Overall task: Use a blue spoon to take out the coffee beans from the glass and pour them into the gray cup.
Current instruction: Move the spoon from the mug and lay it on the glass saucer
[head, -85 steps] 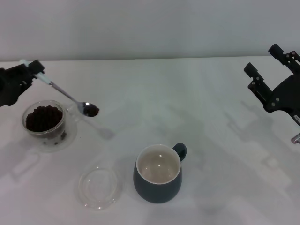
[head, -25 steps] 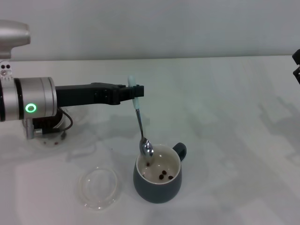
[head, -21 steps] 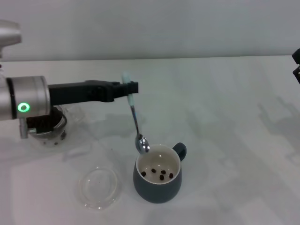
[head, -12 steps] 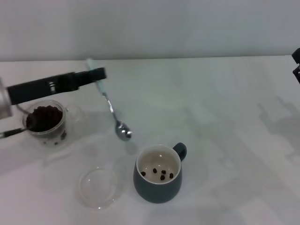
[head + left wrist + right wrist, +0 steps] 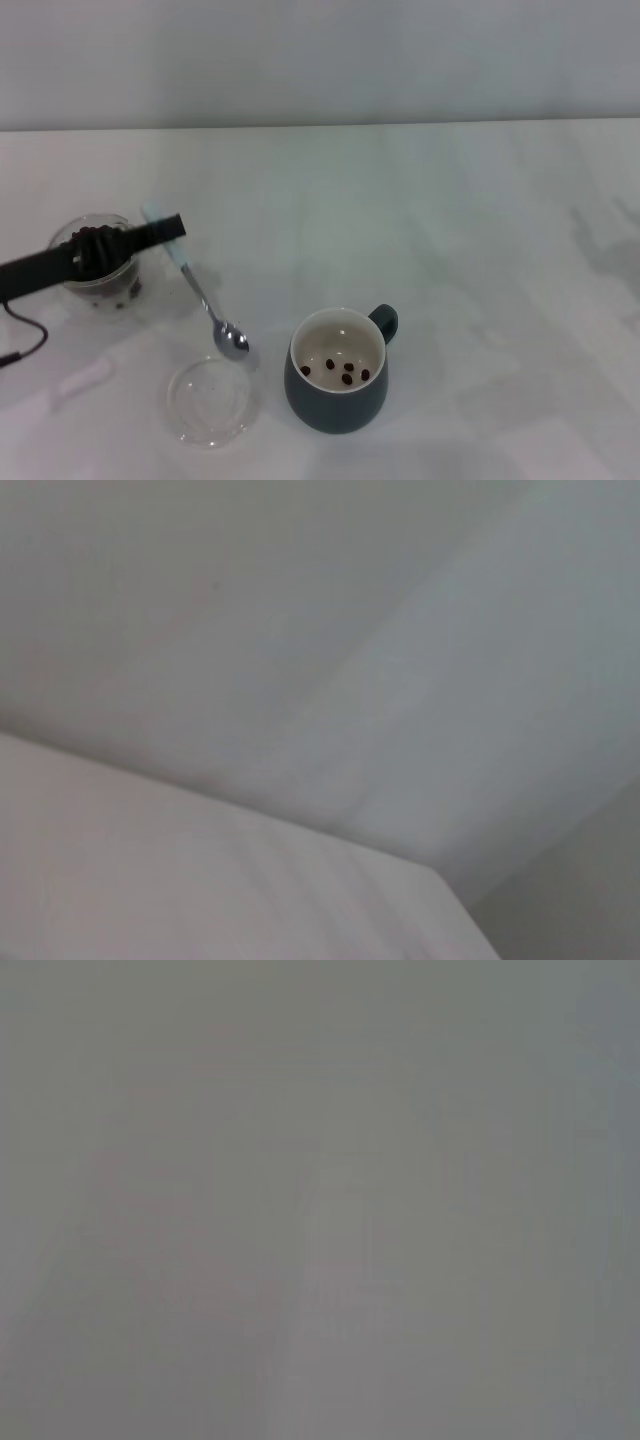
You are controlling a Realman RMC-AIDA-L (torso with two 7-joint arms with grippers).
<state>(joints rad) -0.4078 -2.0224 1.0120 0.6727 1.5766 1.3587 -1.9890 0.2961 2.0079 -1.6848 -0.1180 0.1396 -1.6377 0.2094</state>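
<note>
My left gripper (image 5: 168, 228) is shut on the pale handle of the blue spoon (image 5: 200, 297). The spoon hangs slanted, its silver bowl empty and low over the table beside the flat clear round dish (image 5: 208, 402). The glass (image 5: 97, 262) with coffee beans (image 5: 96, 240) stands at the left, partly hidden behind my left gripper. The gray cup (image 5: 337, 368) stands at the front middle with several coffee beans (image 5: 343, 373) on its cream bottom. My right gripper is out of view. Both wrist views show only blank pale surfaces.
A black cable (image 5: 20, 340) loops at the left edge of the white table (image 5: 470, 230). The table ends at a pale wall at the back.
My left gripper has drawn back left and down from over the gray cup, carrying the emptied spoon to beside the round dish. My right gripper has left the view.
</note>
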